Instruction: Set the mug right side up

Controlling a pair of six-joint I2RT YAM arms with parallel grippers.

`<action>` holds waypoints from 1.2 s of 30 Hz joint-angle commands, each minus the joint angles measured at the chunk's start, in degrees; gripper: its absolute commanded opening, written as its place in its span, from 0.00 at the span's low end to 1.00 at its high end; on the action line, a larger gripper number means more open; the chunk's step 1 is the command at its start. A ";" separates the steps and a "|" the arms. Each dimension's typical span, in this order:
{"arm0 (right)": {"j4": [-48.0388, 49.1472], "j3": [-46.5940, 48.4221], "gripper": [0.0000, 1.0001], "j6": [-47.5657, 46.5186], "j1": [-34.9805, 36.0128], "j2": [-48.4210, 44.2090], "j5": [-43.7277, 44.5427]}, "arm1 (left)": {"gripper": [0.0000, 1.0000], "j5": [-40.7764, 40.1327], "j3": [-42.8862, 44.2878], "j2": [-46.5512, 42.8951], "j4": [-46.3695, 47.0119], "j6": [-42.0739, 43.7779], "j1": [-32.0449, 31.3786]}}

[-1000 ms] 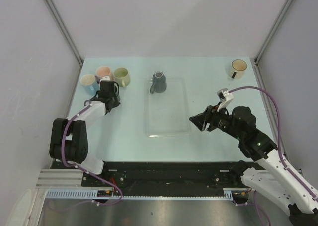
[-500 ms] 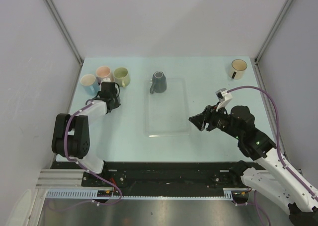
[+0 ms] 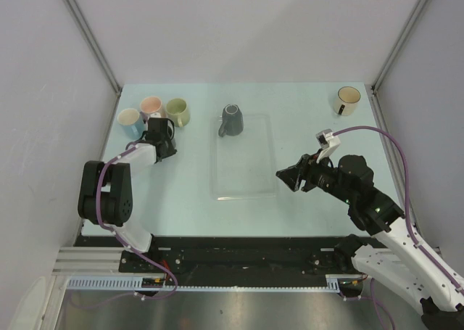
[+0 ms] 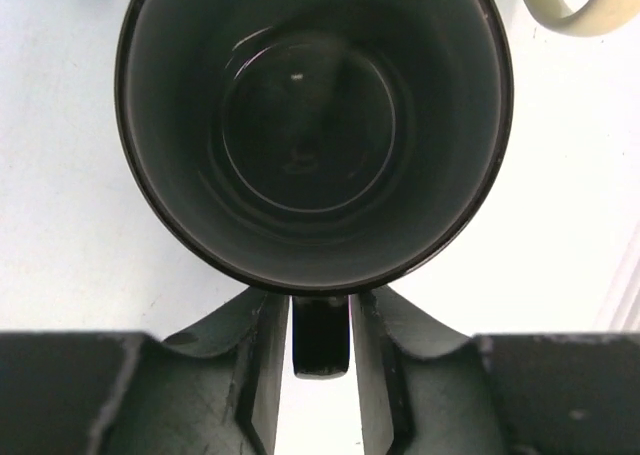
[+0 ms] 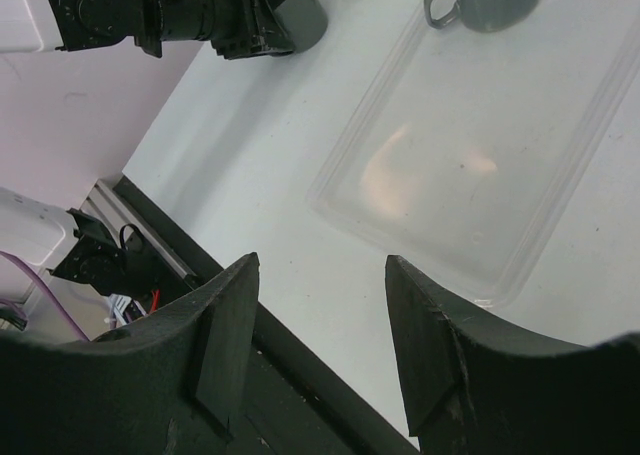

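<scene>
The black mug (image 4: 310,135) stands mouth-up on the surface (image 3: 304,120) well left of the tray (image 3: 246,163), handle pointing straight back between the close-set fingers (image 4: 262,355) of the left hand (image 4: 320,320), pinching or barely clear I cannot tell; the right hand (image 5: 320,275), spread and empty, hangs right of the tray.

Black mug (image 4: 316,135), grey mug (image 3: 231,120), pink mug (image 3: 151,106), cream mug (image 3: 349,98)

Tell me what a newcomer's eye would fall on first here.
A black mug, upright, fills the left wrist view, its handle between the fingers of the left tool. From above, a grey mug sits upside down at the far left corner of a clear tray mid-table.
</scene>
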 commanded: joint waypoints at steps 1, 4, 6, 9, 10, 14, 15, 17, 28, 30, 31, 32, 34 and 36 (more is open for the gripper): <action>1.14 1.54 0.58 -0.32 -0.28 -0.45 -0.29 | 0.39 2.09 1.27 -1.17 -0.56 -2.30 0.68; 1.58 1.63 0.58 -0.23 -0.28 -0.27 -0.46 | 0.48 2.00 -0.14 -3.02 -0.65 -3.18 0.60; 1.84 1.63 0.58 -0.14 -0.37 -0.27 -0.55 | 0.53 2.08 -0.93 -4.16 -1.52 -4.23 0.60; 2.02 1.54 0.59 -0.06 -0.37 -0.10 -0.64 | 0.62 3.13 -4.17 -9.86 -3.46 -8.61 0.60; 2.02 1.63 0.59 -0.06 -0.37 -0.10 -0.64 | 0.64 3.40 -5.32 -12.23 -3.63 -10.02 0.51; 2.28 1.63 0.59 0.03 -0.46 0.60 -0.99 | 0.88 2.18 -9.72 -29.69 -7.13 -12.94 -4.30; 2.37 1.63 0.58 -0.14 -0.37 0.78 -0.99 | 0.89 1.30 -9.20 -32.35 -8.20 -12.07 -6.06; 2.37 1.63 0.59 -0.41 -0.46 1.04 -0.91 | 0.89 0.59 -8.15 -35.97 -9.35 -10.49 -10.71; 2.11 2.86 0.58 1.79 0.24 2.36 -0.73 | 0.89 20.97 10.92 -15.62 -8.56 13.41 -20.76; 1.05 3.12 0.58 1.79 0.59 2.36 -0.55 | 0.98 20.11 12.58 -13.93 -7.16 14.83 -20.59; 0.70 3.12 0.58 1.79 0.68 2.45 -0.47 | 1.00 20.19 14.34 -12.79 -8.72 15.27 -20.50; 0.26 3.12 0.58 1.53 0.77 2.63 -0.29 | 1.00 20.63 16.44 -9.13 -10.47 15.97 -20.32; 0.00 3.21 0.58 1.35 0.95 2.71 -0.03 | 1.00 20.98 24.78 -4.02 -17.91 18.52 -20.23; -0.18 3.21 0.58 0.74 1.04 2.89 -0.03 | 1.00 19.24 32.85 3.63 -22.69 20.97 -19.80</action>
